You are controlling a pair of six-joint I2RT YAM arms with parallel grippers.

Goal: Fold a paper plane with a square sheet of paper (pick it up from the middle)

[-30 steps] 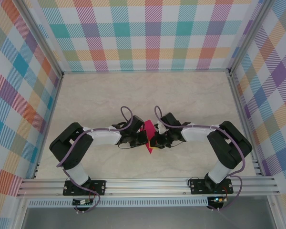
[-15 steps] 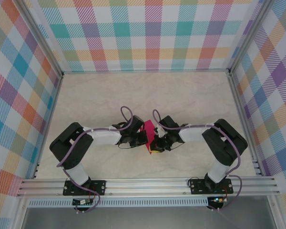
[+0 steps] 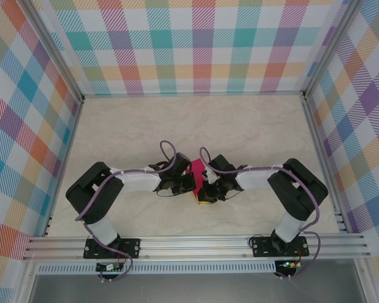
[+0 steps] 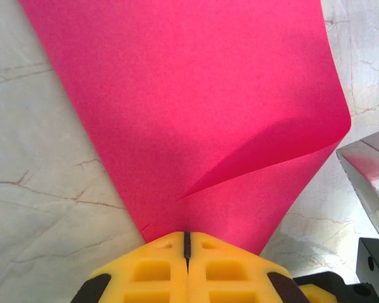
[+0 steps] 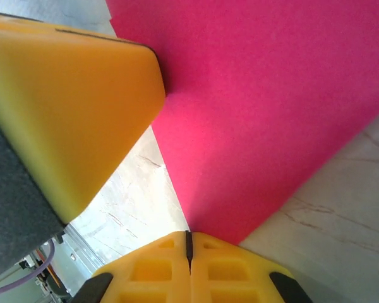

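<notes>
- Yellow-padded left fingers (image 4: 187,241) are pinched together on the near corner of the square sheet of paper (image 4: 196,107), steadying it for a fold.
- Right fingers (image 5: 189,243), just opposite, are shut and sliding along the same sheet, probably to crease the fold.
- Beyond the tips, the magenta sheet fans out over the worktop (image 4: 38,189), one edge curling.

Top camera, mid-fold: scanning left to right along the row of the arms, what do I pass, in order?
In order: left arm → left hand, shut on the paper → pink paper → right hand, also shut, sliding along it → right arm.
</notes>
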